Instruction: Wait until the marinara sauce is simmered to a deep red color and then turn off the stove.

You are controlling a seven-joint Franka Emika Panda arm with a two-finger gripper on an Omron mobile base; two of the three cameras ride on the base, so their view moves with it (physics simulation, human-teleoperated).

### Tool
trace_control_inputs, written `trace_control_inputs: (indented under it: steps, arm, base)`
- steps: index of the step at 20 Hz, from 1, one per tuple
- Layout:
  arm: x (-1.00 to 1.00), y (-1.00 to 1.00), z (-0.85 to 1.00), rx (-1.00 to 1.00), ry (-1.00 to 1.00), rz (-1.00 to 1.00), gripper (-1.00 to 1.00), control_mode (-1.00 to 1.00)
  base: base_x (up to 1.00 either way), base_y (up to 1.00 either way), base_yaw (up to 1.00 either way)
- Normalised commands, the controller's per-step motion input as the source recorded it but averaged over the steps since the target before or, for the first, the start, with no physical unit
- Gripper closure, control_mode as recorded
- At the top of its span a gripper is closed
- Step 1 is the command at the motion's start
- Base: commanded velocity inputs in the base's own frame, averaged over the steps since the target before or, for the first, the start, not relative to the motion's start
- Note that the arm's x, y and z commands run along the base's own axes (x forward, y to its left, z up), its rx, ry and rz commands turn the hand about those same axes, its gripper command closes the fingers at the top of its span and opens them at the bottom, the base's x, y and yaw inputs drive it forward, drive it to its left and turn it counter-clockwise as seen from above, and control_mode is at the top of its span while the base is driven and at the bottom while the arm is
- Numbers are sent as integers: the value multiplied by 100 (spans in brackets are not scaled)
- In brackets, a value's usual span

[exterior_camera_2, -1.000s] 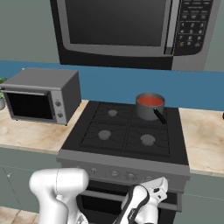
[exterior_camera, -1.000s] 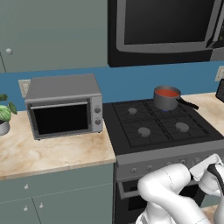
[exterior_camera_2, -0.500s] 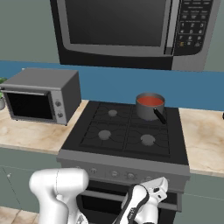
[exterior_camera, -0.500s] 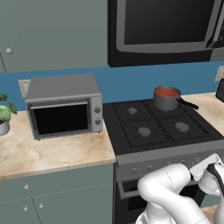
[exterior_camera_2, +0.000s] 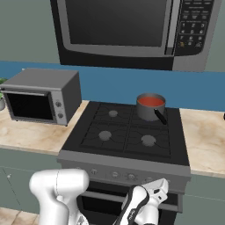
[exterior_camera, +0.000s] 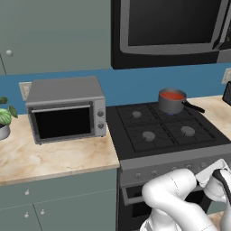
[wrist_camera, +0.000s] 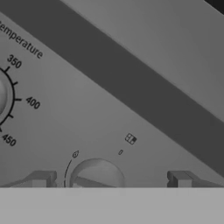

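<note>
We hold our gripper (wrist_camera: 109, 178) spread wide at the stove (exterior_camera_2: 127, 132) front, a burner knob (wrist_camera: 95, 175) between its tips, marinara sauce (exterior_camera_2: 150, 101) up beyond it on the rear burner: centre on the knob, close squarely, then turn.

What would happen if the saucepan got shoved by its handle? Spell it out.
The saucepan would probably pivot and scrape across the grate, not roll. Its marinara sauce sits near the rim, so it would likely slosh or spill. The long handle may tip it.
</note>
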Motion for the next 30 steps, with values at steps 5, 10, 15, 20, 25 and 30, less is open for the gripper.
trace_control_inputs:
  steps: [5,10,15,20,25,30]
  arm:
    - [0,0,-16,0,0,0,-100,-100]
    - [0,0,-16,0,0,0,-100,-100]
    - [0,1,-9,0,0,0,-100,-100]
    - [1,0,0,0,0,0,-100,-100]
    - [5,0,0,0,0,0,-100,-100]
    - [9,3,0,0,0,0,-100,-100]
  base:
    - [0,0,0]
    - [0,0,0]
    - [0,0,0]
    - [0,0,0]
    - [0,0,0]
    - [0,0,0]
